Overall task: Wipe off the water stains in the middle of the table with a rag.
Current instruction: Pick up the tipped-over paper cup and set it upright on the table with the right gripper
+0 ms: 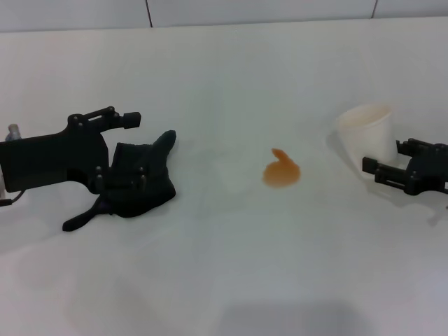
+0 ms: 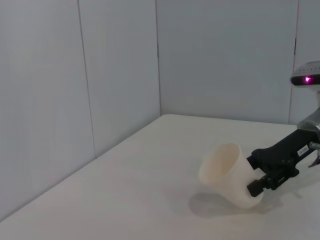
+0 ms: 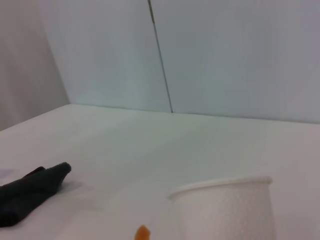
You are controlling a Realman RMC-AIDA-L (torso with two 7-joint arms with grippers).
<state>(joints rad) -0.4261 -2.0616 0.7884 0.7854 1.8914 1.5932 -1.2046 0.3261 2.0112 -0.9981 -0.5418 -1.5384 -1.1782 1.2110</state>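
While the left tool (image 1: 120,150) hovers open above the rag (image 1: 140,178), the right tool (image 1: 383,172) grips the cup (image 1: 365,131).

Bright, even overhead light w/ soft shadows, slight blur.

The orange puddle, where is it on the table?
In the head view the orange puddle lies near the middle of the white table, between the dark rag on the robot's left and the white paper cup on its right.

An orange translucent blot (image 1: 281,171) at centre; dark green-black rag (image 1: 136,183) at left; plain white cup (image 1: 365,131) at right; white table (image 1: 224,280).
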